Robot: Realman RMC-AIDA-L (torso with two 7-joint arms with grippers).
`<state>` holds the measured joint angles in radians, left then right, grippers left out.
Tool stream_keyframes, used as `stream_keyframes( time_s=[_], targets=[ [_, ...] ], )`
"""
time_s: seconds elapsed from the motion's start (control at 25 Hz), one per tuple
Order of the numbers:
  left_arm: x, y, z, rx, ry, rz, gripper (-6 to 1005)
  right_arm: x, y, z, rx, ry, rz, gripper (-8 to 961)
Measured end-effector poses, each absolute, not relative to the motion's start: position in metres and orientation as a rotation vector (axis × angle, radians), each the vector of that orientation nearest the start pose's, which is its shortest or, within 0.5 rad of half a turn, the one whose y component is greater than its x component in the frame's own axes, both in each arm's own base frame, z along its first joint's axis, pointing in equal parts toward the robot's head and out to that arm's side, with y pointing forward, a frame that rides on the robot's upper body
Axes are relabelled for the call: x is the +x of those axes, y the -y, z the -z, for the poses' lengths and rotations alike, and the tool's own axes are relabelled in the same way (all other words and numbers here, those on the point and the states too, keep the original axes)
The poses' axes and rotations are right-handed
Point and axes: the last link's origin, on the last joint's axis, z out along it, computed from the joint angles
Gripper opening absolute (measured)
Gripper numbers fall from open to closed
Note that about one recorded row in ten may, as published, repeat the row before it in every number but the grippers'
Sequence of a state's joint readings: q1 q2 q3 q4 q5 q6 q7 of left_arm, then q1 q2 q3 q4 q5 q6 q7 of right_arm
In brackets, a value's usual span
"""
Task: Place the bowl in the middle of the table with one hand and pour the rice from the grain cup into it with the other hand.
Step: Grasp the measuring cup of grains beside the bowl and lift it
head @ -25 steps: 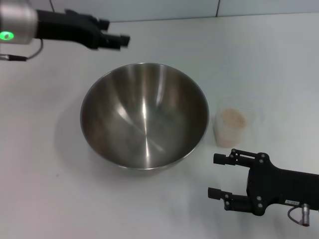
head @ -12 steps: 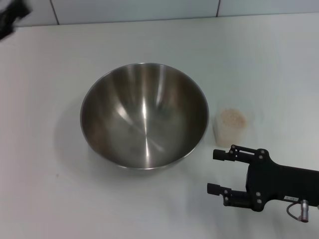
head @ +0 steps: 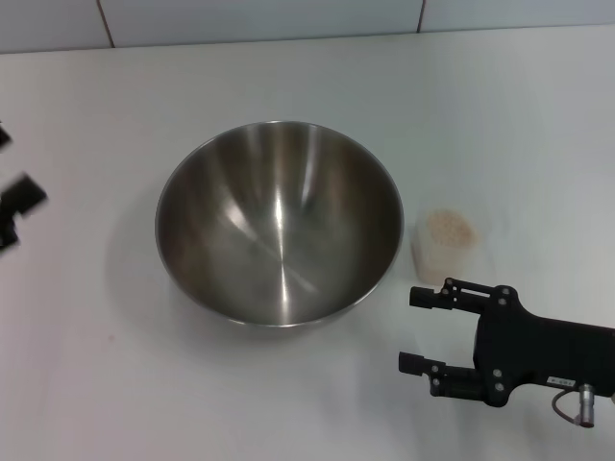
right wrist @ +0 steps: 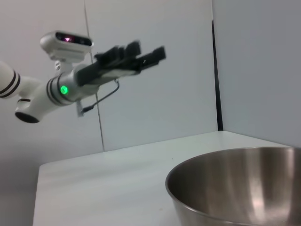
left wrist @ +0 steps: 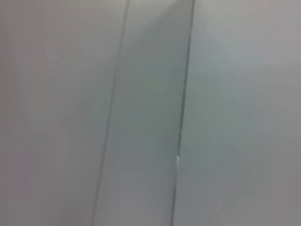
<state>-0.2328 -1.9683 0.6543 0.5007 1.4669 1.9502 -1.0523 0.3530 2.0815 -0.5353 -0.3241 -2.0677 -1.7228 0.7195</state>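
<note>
Bowl (head: 279, 223) sits mid-worktop (head: 500, 106): polished steel, rigid, slippery. Cup (head: 443, 245) just right of it, clear thin plastic, light, squashable, rice (head: 449, 228) near brim. Grip mid-wall gently, keep upright. Right end effector (head: 415, 330) released, near cup. Left end effector (right wrist: 141, 52) raised clear, released.

grey-white glossy wall tiles (head: 259, 19) with dark grout lines run along the far side, well beyond both grippers. left wrist view is filled by the same pale tile panels (left wrist: 141, 117) and their seams.
</note>
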Motion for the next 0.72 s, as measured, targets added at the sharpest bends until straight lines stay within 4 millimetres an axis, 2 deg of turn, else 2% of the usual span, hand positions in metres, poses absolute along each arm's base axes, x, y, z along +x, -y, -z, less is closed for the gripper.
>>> stream_keyframes(
  time_s=[0.16, 0.44, 0.72],
  targets=[
    [-0.313, -0.220, -0.058, -2.347, 0.336, 1.233, 760, 0.307, -0.224, 0.041, -2.698, -0.307, -0.919, 721],
    [-0.325, -0.209, -0.024, -2.419, 0.303, 1.075, 767, 0.307, -0.224, 0.041, -2.697, -0.308, -0.918, 720],
    [-0.332, -0.204, -0.005, -2.460, 0.287, 0.959, 800, 0.307, -0.224, 0.041, -2.693, -0.308, -0.921, 720]
  ],
)
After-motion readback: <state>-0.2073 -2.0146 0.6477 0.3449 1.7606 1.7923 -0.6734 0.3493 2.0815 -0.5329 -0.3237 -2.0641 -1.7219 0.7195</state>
